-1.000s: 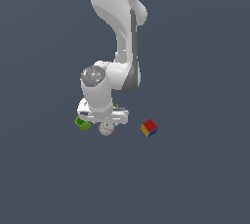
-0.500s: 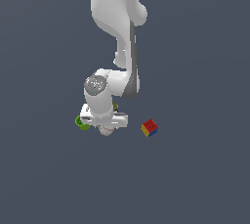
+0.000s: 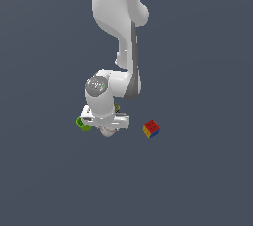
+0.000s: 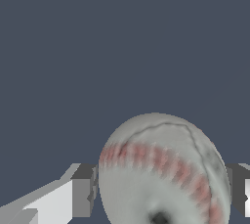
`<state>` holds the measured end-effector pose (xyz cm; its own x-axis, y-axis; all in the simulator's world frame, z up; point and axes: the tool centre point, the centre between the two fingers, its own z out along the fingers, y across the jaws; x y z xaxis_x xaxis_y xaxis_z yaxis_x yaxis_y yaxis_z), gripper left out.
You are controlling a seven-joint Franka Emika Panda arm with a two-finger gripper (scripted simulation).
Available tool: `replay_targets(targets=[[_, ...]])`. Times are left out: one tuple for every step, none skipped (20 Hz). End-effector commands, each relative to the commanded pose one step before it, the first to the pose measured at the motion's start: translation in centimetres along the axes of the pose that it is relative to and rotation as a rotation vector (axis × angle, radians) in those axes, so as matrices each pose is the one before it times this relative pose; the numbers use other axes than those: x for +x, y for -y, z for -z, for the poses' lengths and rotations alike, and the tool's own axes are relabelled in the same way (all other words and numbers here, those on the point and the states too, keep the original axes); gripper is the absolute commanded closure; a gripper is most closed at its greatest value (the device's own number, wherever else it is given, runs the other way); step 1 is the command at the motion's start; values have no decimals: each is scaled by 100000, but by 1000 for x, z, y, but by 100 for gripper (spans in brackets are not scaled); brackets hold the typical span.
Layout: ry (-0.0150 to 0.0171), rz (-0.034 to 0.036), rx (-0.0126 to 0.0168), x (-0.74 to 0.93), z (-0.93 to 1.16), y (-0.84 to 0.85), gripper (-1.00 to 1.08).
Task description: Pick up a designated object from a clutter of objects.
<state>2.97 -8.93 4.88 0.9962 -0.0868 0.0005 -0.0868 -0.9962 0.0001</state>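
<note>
The white baseball with red stitching fills the space between my two fingers in the wrist view. One grey finger presses one side and the other finger the opposite side. My gripper is shut on the ball. In the exterior view the gripper hangs low under the white arm, and only the underside of the baseball shows below the hand. Whether the ball rests on the floor is not visible.
A green cup lies just beside the hand on the exterior view's left. The red-yellow-blue puzzle cube sits apart on the exterior view's right. A small olive piece peeks out behind the wrist. The floor is plain dark grey.
The arm came down a little over the ball a second ago. Over the last half second the hand has stayed in about the same place.
</note>
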Motion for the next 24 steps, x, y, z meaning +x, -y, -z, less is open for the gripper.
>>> replay_targets(targets=[[41, 28, 2, 12, -39, 14, 108], [0, 0, 0, -8, 21, 17, 108], [0, 0, 0, -23, 62, 51, 108], [0, 0, 0, -39, 103, 84, 108], [0, 0, 0, -55, 144, 118, 108], [0, 0, 0, -70, 185, 152, 108], [0, 0, 0, -86, 227, 186, 108], [0, 0, 0, -102, 269, 221, 108], [0, 0, 0, -118, 311, 255, 108], [0, 0, 0, -134, 354, 290, 108], [0, 0, 0, -150, 397, 325, 108], [0, 0, 0, -166, 441, 360, 108], [0, 0, 0, -183, 485, 396, 108], [0, 0, 0, -199, 530, 432, 108], [0, 0, 0, -216, 576, 469, 108], [0, 0, 0, -233, 624, 507, 108], [0, 0, 0, -250, 672, 545, 108], [0, 0, 0, -268, 722, 584, 108], [-40, -15, -54, -289, 792, 619, 108], [0, 0, 0, -300, 815, 656, 108], [0, 0, 0, -313, 855, 686, 108], [-2, 2, -69, -325, 891, 724, 108], [0, 0, 0, -334, 922, 735, 108], [-9, -1, -68, -341, 945, 760, 108]])
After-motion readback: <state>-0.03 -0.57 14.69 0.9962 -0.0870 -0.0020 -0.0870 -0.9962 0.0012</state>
